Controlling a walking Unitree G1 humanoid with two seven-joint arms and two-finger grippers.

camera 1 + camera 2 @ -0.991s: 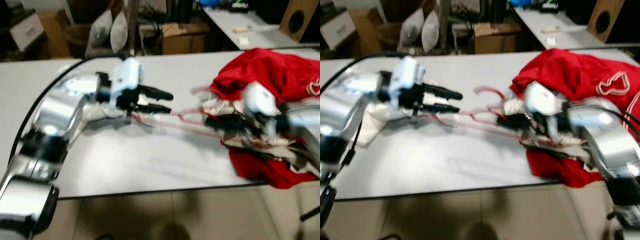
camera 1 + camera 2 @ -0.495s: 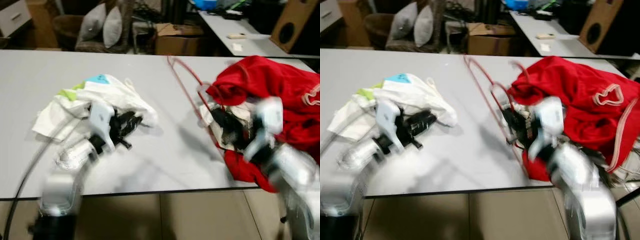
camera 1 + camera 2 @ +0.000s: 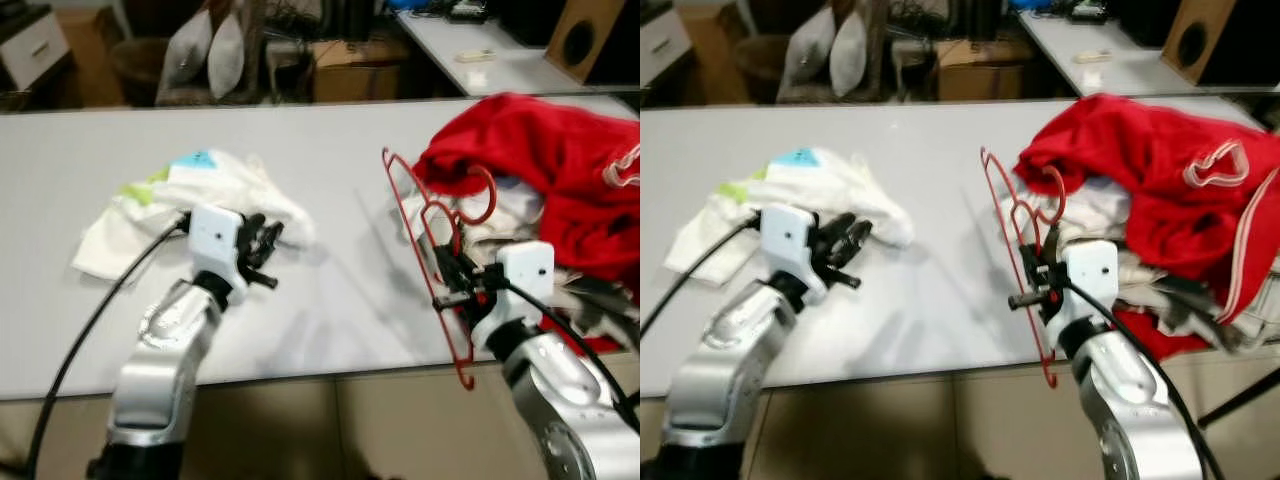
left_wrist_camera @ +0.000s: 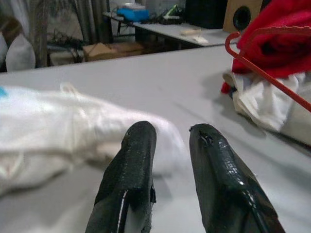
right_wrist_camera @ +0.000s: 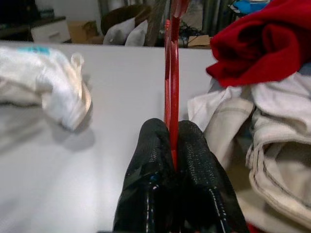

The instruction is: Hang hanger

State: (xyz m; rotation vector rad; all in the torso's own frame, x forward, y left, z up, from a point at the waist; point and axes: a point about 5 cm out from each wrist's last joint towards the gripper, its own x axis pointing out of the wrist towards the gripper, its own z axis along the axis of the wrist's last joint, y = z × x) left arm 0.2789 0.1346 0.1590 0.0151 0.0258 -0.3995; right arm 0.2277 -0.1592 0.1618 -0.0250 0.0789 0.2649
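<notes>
From the head view, our right gripper point(image 3: 447, 283) has lifted the red hanger point(image 3: 425, 245) off the table point(image 3: 330, 300), pinched upright beside the red garment point(image 3: 560, 160). Right wrist: fingers point(image 5: 194, 160) clamp its wire. Left wrist: our left gripper point(image 4: 170, 145) has let go, fingers parted, the white cloth point(image 4: 58, 131) just beyond.

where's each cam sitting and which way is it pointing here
Left eye view: on the head, looking forward and down at the grey table; both silver arms show.
Right eye view: the other eye, same scene, red hanger held upright in the right gripper.
Left wrist view: along the left gripper, fingers apart, toward the white cloth.
Right wrist view: along the right gripper's fingers, clamped on the hanger's wire.
Shared: both wrist views catch the hanger and the red garment.
</notes>
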